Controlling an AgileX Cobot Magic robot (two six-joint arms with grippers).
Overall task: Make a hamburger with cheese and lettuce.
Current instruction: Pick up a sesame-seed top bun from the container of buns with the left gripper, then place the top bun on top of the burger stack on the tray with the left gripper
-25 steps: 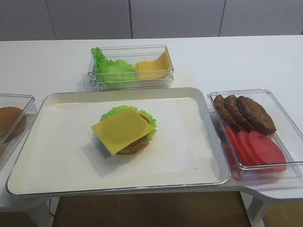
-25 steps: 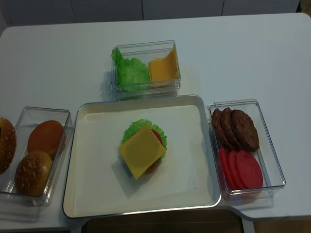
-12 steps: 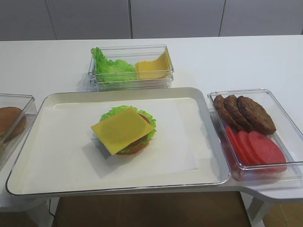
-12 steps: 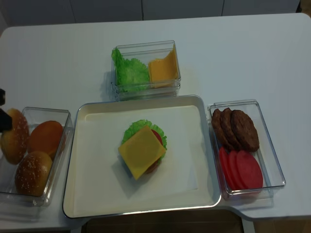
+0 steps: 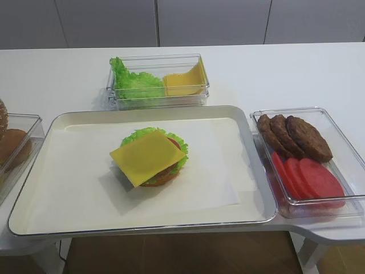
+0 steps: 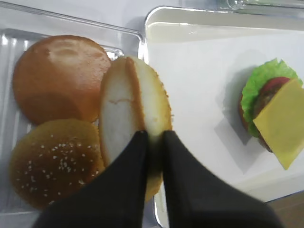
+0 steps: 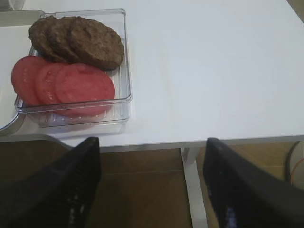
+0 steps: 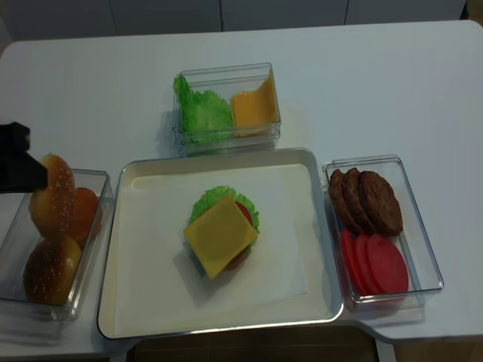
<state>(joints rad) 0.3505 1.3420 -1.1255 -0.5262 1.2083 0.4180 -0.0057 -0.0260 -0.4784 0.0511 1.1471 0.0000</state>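
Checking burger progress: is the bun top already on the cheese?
No: the cheese lies bare, and the left claw holds the bun top edge-up.

bun box [image 5: 17,149] cropped, patty perhaps under cheese [image 5: 147,156]

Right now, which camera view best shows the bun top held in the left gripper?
The left wrist view: the bun top is large in mid-frame, pinched on edge by the left gripper. The realsense high view shows it small at the left; the other high view only a sliver; the right wrist view nothing.
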